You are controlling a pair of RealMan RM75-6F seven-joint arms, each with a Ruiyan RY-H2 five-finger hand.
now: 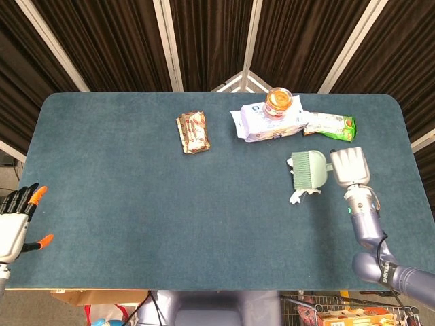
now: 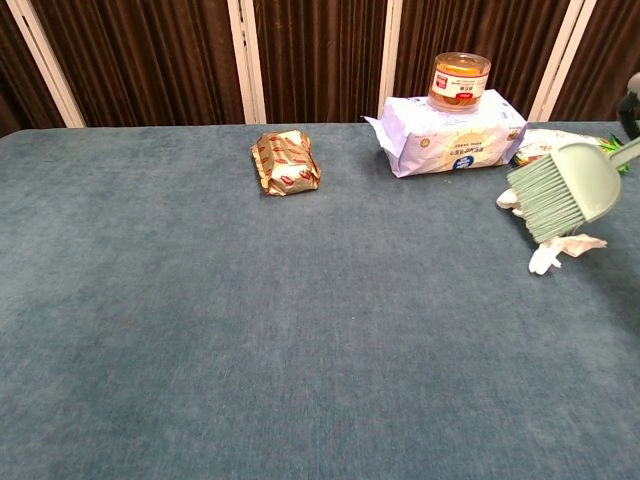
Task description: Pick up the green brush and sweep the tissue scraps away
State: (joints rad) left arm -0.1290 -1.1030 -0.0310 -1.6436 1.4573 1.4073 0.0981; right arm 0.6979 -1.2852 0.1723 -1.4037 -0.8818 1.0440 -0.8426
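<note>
Risk first: could skip over the crumpled white tissue scraps (image 1: 297,197) instead of pushing them, judging from bristles that look lifted off the blue felt-covered bench (image 1: 122,204) in the chest view, with one scrap lying just below the bristle tips and another small one (image 2: 509,199) just beside the brush head. Could also drive scraps into the white soft pack of wet wipes (image 1: 266,125) with the orange-lidded jar (image 1: 278,100) on top, or into the green snack packet (image 1: 331,126) nearby, if swept toward the far edge. Could twist in the grasp too, the handle being thin and held at its end. Pale green plastic hand brush (image 1: 307,168) sits right of centre, bristles pointing toward the middle of the bench, handle running into the right hand (image 1: 349,166). Right hand wrapped around that handle, fingers folded under and hidden from above, so exact closure hard to judge. Left hand (image 1: 15,221) well apart at the near left corner, fingers spread, holding nothing. Gold foil snack bag (image 1: 193,132) well clear of the sweep.
</note>
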